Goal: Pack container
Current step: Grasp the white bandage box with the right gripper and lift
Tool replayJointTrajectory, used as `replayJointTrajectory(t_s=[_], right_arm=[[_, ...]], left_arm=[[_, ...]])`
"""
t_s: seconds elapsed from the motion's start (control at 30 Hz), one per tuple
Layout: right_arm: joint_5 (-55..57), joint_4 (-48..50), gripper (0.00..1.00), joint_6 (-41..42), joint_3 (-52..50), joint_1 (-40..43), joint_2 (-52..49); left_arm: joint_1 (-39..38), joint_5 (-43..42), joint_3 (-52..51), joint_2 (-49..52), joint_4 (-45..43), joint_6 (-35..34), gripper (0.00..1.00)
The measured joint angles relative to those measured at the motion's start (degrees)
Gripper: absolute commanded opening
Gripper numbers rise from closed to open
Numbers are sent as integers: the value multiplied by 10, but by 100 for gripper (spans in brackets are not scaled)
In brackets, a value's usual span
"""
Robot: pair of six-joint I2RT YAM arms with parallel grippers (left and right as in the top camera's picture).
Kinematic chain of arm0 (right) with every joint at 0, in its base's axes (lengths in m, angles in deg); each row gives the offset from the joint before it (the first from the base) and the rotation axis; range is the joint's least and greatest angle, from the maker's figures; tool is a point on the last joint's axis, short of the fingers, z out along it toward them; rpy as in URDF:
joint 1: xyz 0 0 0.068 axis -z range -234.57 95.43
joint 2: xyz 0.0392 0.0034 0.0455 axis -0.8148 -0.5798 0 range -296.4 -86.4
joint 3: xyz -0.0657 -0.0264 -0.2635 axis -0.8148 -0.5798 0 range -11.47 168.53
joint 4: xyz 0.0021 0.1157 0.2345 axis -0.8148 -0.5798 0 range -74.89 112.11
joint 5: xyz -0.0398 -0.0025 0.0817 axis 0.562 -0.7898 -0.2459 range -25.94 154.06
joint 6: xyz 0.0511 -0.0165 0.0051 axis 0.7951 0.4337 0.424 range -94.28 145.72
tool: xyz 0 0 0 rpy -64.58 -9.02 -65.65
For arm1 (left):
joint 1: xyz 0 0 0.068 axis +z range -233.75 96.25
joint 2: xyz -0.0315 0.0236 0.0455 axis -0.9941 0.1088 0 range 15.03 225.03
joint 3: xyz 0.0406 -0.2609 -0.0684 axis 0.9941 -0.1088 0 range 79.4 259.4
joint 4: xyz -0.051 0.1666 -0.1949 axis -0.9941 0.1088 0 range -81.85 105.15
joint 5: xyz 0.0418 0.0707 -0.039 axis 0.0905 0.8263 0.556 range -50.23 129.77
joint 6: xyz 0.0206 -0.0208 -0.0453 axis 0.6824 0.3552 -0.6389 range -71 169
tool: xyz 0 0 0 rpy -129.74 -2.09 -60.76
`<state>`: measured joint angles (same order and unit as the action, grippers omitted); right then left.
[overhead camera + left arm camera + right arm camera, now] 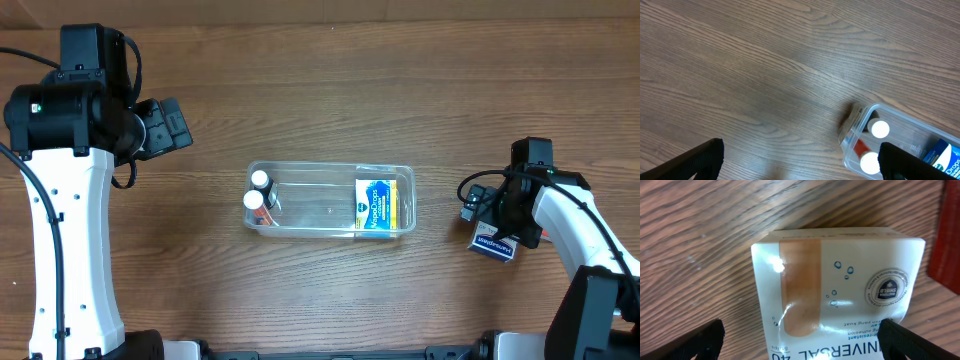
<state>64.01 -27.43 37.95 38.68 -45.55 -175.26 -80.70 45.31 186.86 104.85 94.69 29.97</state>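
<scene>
Container (300,166) sat mid-desk, long axis parallel to the front edge. Inside it were two white-capped bottles (258,190) at the end toward the left edge and a drops box (373,205) at the end toward the right edge, with the middle bare. The bandage box (835,295) lay near the right edge, outside the tub. My right gripper (802,330) was directly over it, jaws spread and straddling its width, though pad contact on one side was unclear. The tub lay straight toward the left edge from there. My left gripper (800,147) was spread, empty, toward the far-left corner.
</scene>
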Motion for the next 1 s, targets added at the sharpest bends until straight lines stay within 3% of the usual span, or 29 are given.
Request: replayJointTrajectory(t_s=[0.27, 0.47, 0.53, 0.77, 1.0], right_arm=[[-51, 0, 98, -20, 0, 0, 5], [-66, 2, 84, -22, 0, 0, 5], [-65, 2, 84, -20, 0, 0, 5], [-64, 3, 85, -17, 0, 0, 5], [-71, -4, 99, -17, 4, -1, 5]], left_arm=[[0, 0, 0, 0, 0, 0, 100], [0, 0, 0, 0, 0, 0, 100], [0, 0, 0, 0, 0, 0, 100], [0, 0, 0, 0, 0, 0, 100], [0, 0, 0, 0, 0, 0, 100]])
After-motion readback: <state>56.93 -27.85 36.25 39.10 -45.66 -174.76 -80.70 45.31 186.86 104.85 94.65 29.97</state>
